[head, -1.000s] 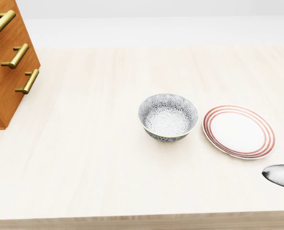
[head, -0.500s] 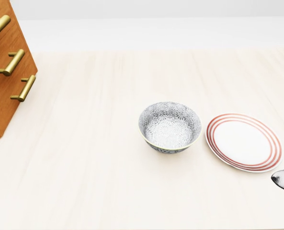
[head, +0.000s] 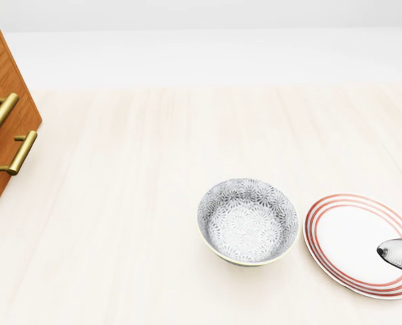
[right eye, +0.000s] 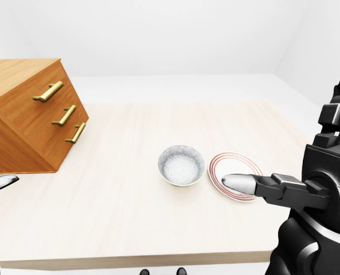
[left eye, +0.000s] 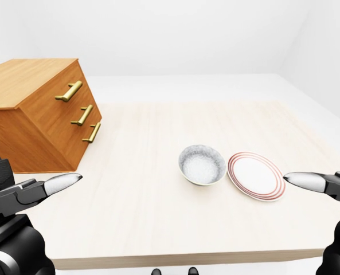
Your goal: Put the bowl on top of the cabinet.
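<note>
While both hands hover at the near edge of the table (left eye: 141,189), left hand (left eye: 26,192) and right hand (right eye: 273,188) each point straight fingers inward, closed and empty. The patterned bowl (head: 248,220) sits upright mid-table, just left of the red-ringed plate (head: 353,244). Farther up on the left stands the wooden cabinet (left eye: 38,114) with three brass handles (left eye: 82,115), well apart from the bowl.
</note>
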`<state>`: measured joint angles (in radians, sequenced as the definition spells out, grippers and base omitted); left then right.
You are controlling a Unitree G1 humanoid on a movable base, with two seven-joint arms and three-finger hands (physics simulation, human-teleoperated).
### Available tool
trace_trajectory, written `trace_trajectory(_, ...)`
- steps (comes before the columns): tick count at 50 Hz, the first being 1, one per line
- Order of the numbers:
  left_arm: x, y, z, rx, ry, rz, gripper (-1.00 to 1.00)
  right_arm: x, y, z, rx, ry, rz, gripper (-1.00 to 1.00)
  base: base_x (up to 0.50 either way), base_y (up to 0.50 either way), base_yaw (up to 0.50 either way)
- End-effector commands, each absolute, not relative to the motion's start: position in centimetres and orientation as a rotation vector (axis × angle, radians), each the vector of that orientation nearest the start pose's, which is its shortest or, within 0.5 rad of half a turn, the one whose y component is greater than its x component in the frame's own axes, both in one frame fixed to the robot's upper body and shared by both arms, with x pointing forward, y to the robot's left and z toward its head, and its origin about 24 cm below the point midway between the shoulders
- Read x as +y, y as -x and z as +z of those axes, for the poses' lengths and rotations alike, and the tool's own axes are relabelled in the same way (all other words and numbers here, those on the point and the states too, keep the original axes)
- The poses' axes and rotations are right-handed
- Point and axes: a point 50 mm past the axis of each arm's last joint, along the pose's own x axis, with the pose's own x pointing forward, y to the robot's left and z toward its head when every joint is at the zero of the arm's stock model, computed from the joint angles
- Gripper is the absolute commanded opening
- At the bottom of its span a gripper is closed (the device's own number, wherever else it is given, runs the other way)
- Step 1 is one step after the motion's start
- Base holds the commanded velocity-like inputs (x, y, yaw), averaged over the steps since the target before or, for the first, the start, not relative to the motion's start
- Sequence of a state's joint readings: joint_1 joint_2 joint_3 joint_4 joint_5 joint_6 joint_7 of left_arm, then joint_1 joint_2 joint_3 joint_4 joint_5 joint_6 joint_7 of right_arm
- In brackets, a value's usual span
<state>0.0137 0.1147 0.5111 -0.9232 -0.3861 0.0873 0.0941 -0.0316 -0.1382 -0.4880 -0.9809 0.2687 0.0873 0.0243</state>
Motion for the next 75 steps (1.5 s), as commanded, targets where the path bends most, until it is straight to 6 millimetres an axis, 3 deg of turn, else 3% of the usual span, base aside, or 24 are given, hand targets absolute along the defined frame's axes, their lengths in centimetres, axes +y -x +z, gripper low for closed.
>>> trace_trajectory(1, 23.5, -15.2, 23.4, -0.889, 0.061, 0.325, 1.00, -21.8, -14.8, 25.0, -0.963, 0.116, -0.217, 1.00, 0.30, 0.00, 0.00)
trace_trajectory(13, 23.5, -15.3, 23.3, -0.883, 0.059, 0.326, 1.00, -21.6, -15.0, 24.6, -0.936, 0.131, -0.220, 1.00, 0.03, 0.02, 0.00)
trace_trajectory(75, 23.4, -15.6, 22.9, -0.858, 0.055, 0.324, 1.00, -21.2, -15.8, 23.9, -0.891, 0.151, -0.198, 1.00, 0.04, 0.47, 0.00)
